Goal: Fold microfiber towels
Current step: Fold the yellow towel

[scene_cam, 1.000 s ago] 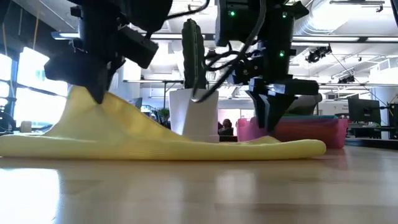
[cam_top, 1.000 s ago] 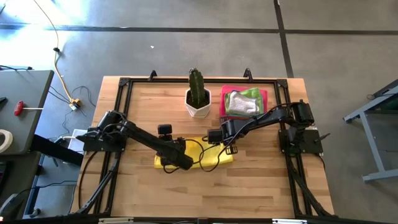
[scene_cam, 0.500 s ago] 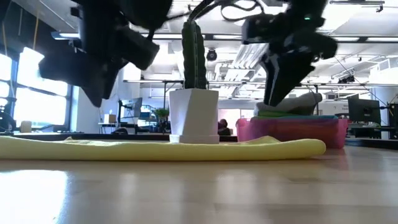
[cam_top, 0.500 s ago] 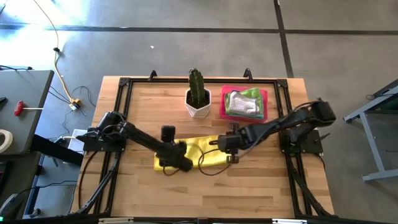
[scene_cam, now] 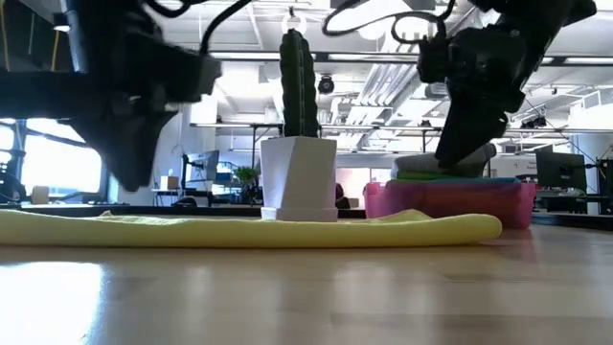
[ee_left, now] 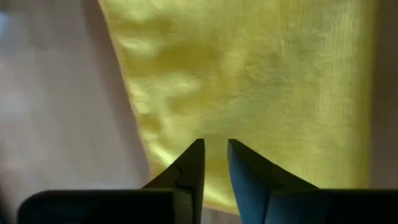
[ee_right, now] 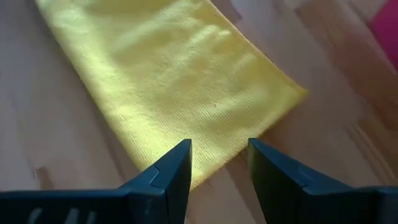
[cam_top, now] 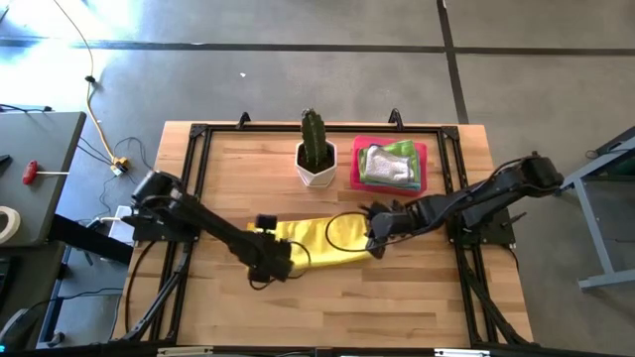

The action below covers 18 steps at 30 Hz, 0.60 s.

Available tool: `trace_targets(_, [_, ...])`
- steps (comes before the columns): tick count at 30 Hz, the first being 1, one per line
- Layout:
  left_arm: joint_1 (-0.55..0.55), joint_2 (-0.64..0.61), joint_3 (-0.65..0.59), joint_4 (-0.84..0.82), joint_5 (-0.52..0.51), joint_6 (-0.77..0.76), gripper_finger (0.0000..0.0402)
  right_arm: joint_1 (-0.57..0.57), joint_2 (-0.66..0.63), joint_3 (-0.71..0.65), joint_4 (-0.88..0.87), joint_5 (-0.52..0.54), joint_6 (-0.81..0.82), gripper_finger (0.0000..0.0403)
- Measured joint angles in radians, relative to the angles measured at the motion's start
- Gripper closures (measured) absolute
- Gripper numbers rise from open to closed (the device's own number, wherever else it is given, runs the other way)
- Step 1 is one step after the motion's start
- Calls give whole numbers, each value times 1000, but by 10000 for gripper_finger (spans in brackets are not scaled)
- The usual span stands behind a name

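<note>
We see the yellow towel [cam_top: 319, 243] lying flat on the wooden desk [cam_top: 397, 297], in a long folded strip, in front of the potted cactus [cam_top: 316, 151]. The left claw [ee_left: 214, 163] hangs just above one end of the towel; its fingers stand a little apart and hold nothing. The right claw [ee_right: 219, 163] hangs above the other end, with its fingers wider apart, also empty. More folded towels [cam_top: 387, 164], grey and green, lie stacked in the pink tray [cam_top: 355, 164] beside the cactus, well apart from both claws.
</note>
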Motion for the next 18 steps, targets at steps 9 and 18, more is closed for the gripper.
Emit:
trace_targets(9, [-2, -191, -336, 394, 117, -97, 367, -98, 35, -62, 55, -99, 233, 253])
trace_targets(18, [-24, -226, -521, 621, 124, -191, 369, -124, 87, -99, 172, -130, 391, 211])
